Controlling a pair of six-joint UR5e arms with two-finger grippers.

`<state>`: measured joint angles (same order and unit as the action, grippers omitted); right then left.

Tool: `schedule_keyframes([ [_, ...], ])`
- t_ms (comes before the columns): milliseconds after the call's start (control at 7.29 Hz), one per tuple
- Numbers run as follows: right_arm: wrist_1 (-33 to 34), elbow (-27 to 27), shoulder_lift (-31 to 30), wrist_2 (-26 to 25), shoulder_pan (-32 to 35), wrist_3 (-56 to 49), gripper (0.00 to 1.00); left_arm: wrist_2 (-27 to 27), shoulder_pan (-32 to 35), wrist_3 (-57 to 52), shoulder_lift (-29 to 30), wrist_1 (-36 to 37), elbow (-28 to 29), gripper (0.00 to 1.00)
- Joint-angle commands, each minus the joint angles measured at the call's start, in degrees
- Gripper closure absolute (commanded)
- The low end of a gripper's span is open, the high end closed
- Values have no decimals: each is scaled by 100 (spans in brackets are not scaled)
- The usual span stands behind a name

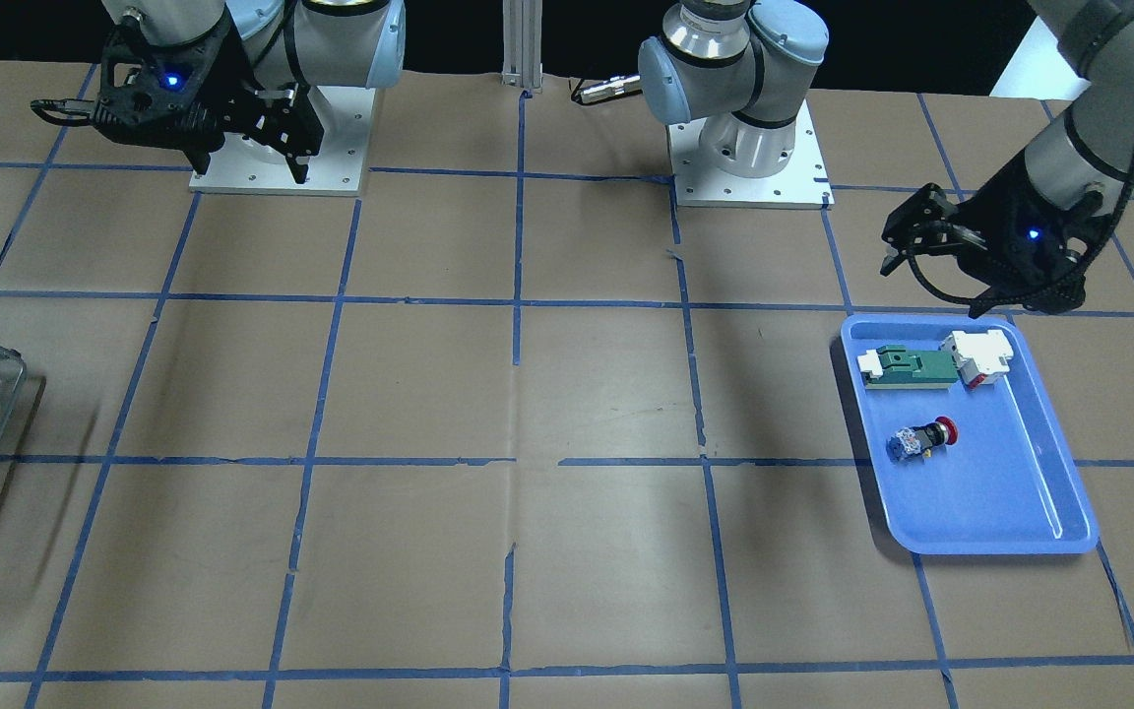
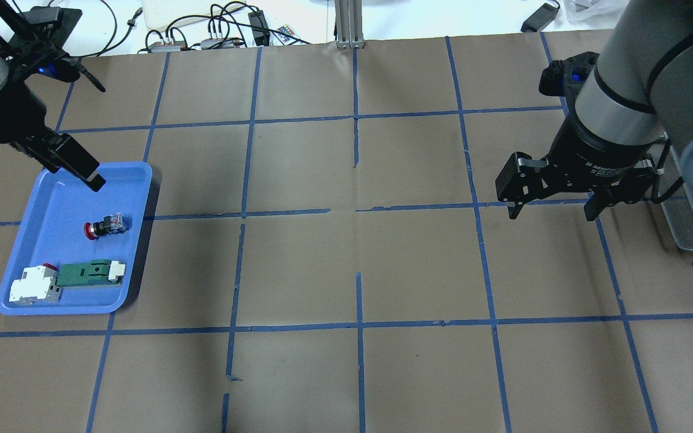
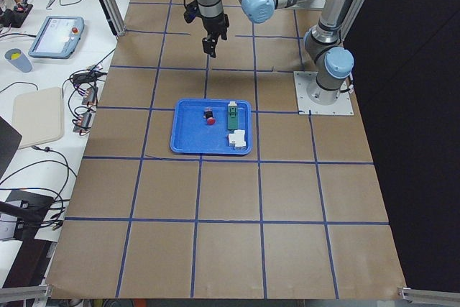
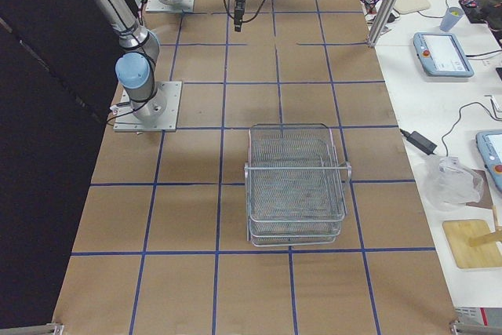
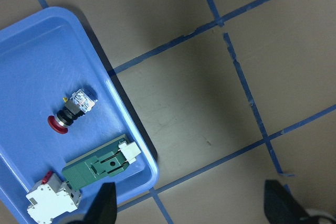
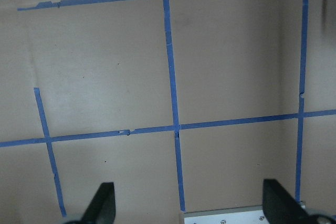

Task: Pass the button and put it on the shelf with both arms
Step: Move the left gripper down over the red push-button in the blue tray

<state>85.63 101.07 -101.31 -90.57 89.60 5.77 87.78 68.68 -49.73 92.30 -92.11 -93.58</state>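
The button point(image 2: 104, 226), with red cap and blue-and-white back, lies on its side in the blue tray point(image 2: 58, 201); it also shows in the front view point(image 1: 924, 438) and the left wrist view point(image 5: 72, 110). My left gripper point(image 2: 79, 167) hangs open and empty above bare table beside the tray, apart from the button. My right gripper point(image 2: 553, 214) is open and empty above bare table, beside the shelf. The shelf point(image 4: 296, 186), a see-through tiered wire rack, stands at the table's right end and shows partly in the overhead view point(image 2: 692, 222).
A green-and-white flat part point(image 2: 88, 272) and a white-and-red block point(image 2: 33, 284) lie at the tray's near end. Both arm bases point(image 1: 749, 148) stand at the robot's side. Brown paper with blue tape lines covers the table between tray and shelf.
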Motion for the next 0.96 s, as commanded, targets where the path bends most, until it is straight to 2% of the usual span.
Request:
schedule_keyframes([
  [0, 68, -26, -46, -22, -12, 981, 0, -129, -634, -1654, 287, 192, -29, 0],
  [137, 102, -96, -81, 39, -21, 1362, 0, -147, -846, -2394, 472, 454, -12, 0],
  [274, 137, -1, -29, 40, -13, 1375, 0, -573, -926, -3062, 691, 700, -38, 0],
  [548, 112, 149, -55, 57, -4, 1775, 0, -874, -1311, -4222, 1139, 773, -47, 0],
  [823, 76, 71, -239, 354, 40, 3738, 0, -1445, -1785, -5421, 1596, 800, -108, 0],
])
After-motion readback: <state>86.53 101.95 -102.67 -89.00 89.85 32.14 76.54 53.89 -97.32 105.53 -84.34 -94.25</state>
